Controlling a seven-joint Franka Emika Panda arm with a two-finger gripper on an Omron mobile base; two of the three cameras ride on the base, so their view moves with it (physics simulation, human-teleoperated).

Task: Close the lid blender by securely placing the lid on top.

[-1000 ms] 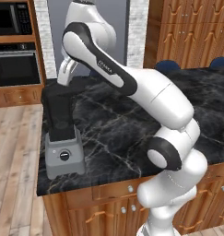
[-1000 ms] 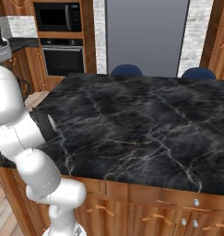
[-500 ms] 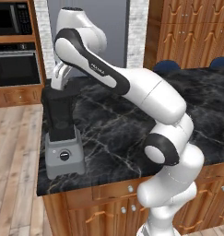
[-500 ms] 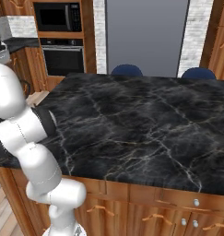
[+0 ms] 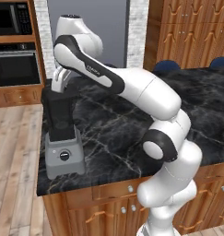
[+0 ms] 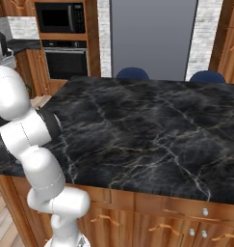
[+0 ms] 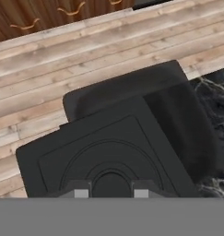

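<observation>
The blender (image 5: pixel 62 154) stands at the left end of the counter, with a grey base, a round black knob (image 5: pixel 64 156) and a tall black jar (image 5: pixel 61 115). My gripper (image 5: pixel 58 88) hangs right over the jar's top. In the hand view the square black lid (image 7: pixel 109 152) with raised rings lies just under my gripper (image 7: pixel 110 192). The fingertips (image 7: pixel 76 191) stand either side of its centre bump, still open. The jar's dark rim (image 7: pixel 132 85) and handle side (image 7: pixel 187 129) stick out beyond the lid, so the lid is offset from the jar. Whether they touch is unclear.
The black marble counter (image 6: pixel 152 130) stretches to the right of the blender. Its left edge drops to the wood floor (image 7: pixel 85 41) close beside the blender. Two blue chairs (image 6: pixel 132 73) (image 6: pixel 206 76) stand behind the counter, and an oven (image 5: pixel 14 64) is in the far wall.
The arm has swung left and the hand has sunk a little, from above and right of the jar top to right over it.
</observation>
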